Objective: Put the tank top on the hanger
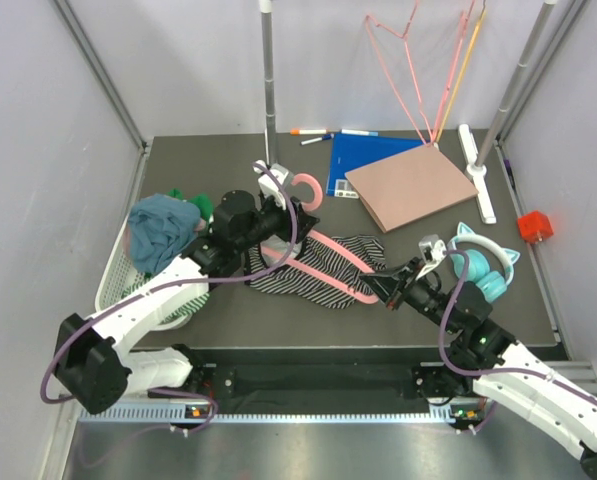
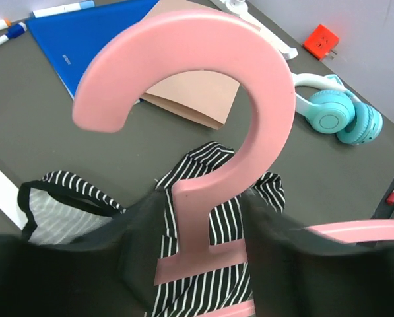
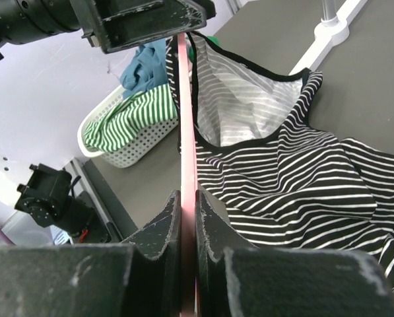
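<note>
The thick pink hanger (image 1: 330, 255) is held off the table at a slant, hook (image 2: 249, 99) at the far end. My left gripper (image 1: 281, 216) is closing on the hanger at the base of its neck; its dark fingers (image 2: 117, 257) flank the neck in the left wrist view. My right gripper (image 1: 386, 290) is shut on the hanger's near arm end, seen edge-on (image 3: 185, 119) between the pads (image 3: 167, 224). The black-and-white striped tank top (image 1: 313, 275) lies crumpled on the table under the hanger, its neck opening (image 3: 249, 99) facing up. It is beside the hanger, not on it.
A white basket (image 1: 113, 285) at the left holds a teal cloth (image 1: 163, 230) and a green-striped garment (image 3: 134, 112). A blue folder (image 1: 363, 155), brown board (image 1: 410, 187), markers (image 1: 318, 132), teal headphones (image 1: 483, 265), red cube (image 1: 534, 226) and a rail with thin hangers (image 1: 408, 70) stand behind.
</note>
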Tool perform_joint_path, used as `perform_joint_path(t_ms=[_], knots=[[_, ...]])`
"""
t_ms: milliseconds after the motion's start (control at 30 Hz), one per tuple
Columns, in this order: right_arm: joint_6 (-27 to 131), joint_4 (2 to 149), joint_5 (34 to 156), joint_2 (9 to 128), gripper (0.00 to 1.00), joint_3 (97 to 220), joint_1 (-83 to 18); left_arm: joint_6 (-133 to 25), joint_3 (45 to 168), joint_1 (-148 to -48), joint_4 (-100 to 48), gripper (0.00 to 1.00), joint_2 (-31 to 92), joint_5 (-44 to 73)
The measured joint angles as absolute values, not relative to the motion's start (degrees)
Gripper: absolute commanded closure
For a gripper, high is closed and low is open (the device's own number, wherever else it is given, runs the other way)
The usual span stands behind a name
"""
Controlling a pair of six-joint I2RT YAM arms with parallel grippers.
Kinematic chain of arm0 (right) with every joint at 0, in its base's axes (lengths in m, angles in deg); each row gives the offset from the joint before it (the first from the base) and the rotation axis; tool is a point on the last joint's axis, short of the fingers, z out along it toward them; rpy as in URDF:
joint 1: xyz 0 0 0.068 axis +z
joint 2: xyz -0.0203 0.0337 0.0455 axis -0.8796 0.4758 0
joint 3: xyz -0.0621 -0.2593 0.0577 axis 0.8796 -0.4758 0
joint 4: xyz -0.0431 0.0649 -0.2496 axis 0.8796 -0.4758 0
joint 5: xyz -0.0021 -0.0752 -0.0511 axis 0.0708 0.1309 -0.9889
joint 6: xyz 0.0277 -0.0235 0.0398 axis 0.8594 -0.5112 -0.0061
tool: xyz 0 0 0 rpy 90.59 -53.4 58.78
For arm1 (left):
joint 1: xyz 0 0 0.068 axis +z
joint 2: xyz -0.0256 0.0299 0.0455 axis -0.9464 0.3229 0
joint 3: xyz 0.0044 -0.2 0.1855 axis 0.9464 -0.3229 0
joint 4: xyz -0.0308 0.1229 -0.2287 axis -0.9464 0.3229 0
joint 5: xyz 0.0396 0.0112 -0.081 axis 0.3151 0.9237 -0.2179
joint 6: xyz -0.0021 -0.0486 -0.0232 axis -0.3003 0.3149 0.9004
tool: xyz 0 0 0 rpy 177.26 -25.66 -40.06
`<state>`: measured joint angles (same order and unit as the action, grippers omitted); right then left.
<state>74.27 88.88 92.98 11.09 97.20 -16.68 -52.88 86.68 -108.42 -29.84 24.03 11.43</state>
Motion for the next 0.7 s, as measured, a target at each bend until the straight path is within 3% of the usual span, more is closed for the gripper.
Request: perform_joint_path(t_ms=[133,200,233,333,467,567,700], knots=[[74.3,89.2,92.9,11.5,1.0,97.0,-16.7,-54.5,86.8,-109.0,-29.6,0.9,24.8,13.7],[74.4,89.9,92.7,12.1,1.0,97.0,-16.7,-54.5,86.8,-109.1,-29.6,1.0,24.8,14.5],[74.4,90.1,92.7,12.6,1.0,97.0,-16.7,-54.6,86.8,-109.2,-29.7,1.0,24.8,15.1],[74.6,91.2,92.5,14.0,0.85,97.0,-16.7,-55.4,86.8,-109.4,-29.4,1.0,24.8,16.6],[75.1,91.9,92.3,16.2,0.39,97.0,-16.7,-57.7,86.8,-110.0,-29.3,1.0,24.8,19.3],[74.7,91.2,91.9,16.9,0.24,97.1,-16.7,-60.1,85.4,-110.7,-29.4,1.0,24.6,23.0],[74.0,86.2,88.9,15.7,0.12,98.5,-16.7,-62.1,82.0,-110.8,-29.4,1.0,23.7,26.5]])
